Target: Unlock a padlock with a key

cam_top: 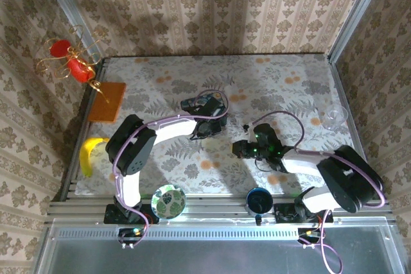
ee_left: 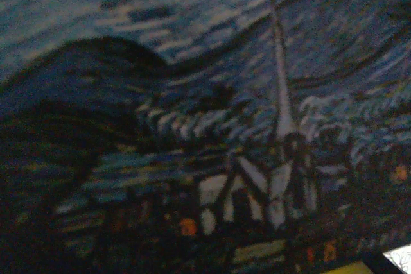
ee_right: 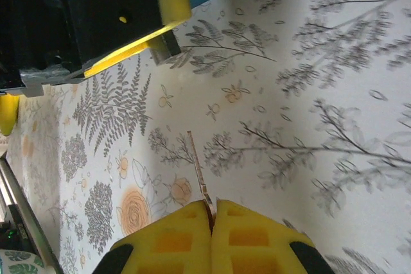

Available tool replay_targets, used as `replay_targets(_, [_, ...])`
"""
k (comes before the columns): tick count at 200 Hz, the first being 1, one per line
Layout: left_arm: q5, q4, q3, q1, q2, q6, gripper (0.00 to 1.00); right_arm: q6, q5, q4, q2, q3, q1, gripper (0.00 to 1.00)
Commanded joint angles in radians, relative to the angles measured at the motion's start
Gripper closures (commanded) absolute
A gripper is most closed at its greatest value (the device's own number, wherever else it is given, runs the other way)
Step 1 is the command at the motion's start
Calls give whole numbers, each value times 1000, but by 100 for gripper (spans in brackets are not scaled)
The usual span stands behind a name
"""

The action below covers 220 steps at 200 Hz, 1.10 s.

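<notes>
My right gripper (ee_right: 210,213) is shut on the key (ee_right: 199,165), a thin metal sliver that sticks out past the yellow pads (ee_right: 250,242) above the flowered tablecloth. Seen from above, that gripper (cam_top: 241,149) sits mid-table, aimed left at the left gripper (cam_top: 207,122). The left gripper is pressed up against the blue starry-night tin (ee_left: 212,113), also visible from above (cam_top: 198,103). Its jaws are hidden, so I cannot tell their state. The right wrist view has the left gripper's black body (ee_right: 96,11) and a small grey block (ee_right: 166,46) under its yellow pad. The padlock is hidden.
A banana (cam_top: 90,155) and an orange board (cam_top: 107,101) lie at the left edge. A red ornament on a wire stand (cam_top: 70,61) hangs beyond it. A clear cup (cam_top: 335,115) stands at the right. A patterned bowl (cam_top: 169,201) and a dark blue cup (cam_top: 259,200) sit near the arm bases.
</notes>
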State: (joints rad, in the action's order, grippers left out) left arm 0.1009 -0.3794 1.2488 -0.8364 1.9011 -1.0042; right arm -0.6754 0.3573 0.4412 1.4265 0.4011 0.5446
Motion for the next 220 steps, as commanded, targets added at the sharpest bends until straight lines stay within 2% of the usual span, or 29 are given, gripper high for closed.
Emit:
replay_targets(1, [-42,21,29,12,12,-26,100,23,44,134,69,36,11,100])
replay_targets(83, [-124,73,-4,38,9,-62,100,14,38,341,294,89,35,100])
replay_targets(125, [-154,79,-9,52,4,-60,100,22,-16,389,325,86,35,100])
replay_targets(220, [-194,114,-30,59,7,-77,100,9,-42,427,367,101,35,100])
